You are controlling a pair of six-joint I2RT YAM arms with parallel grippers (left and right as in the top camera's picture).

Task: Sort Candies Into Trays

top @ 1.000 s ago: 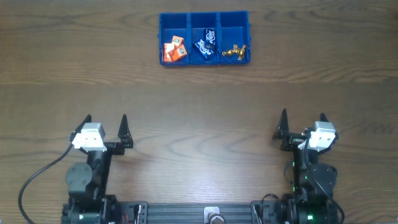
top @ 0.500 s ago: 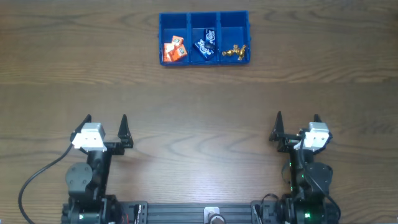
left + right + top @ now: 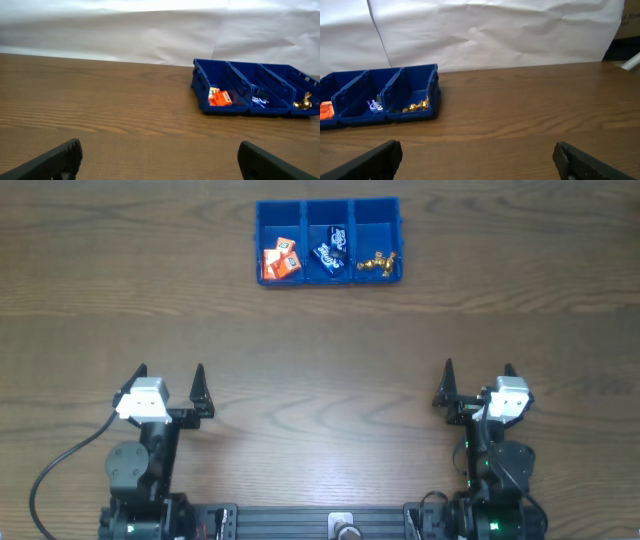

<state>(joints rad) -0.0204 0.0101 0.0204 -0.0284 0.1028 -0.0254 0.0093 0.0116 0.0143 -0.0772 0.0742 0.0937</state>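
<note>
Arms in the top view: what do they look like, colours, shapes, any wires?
Both are mostly black. The left arm and right arm each carry a white wrist block. The left gripper and right gripper each have two pointed black fingers. A black cable loops from the left arm's base; small green lights glow at both bases.

my table looks like matt grained wood; the blue tray looks like smooth, slightly glossy plastic.

Blue tray on wooden table, orange candies inside end compartment.
</note>
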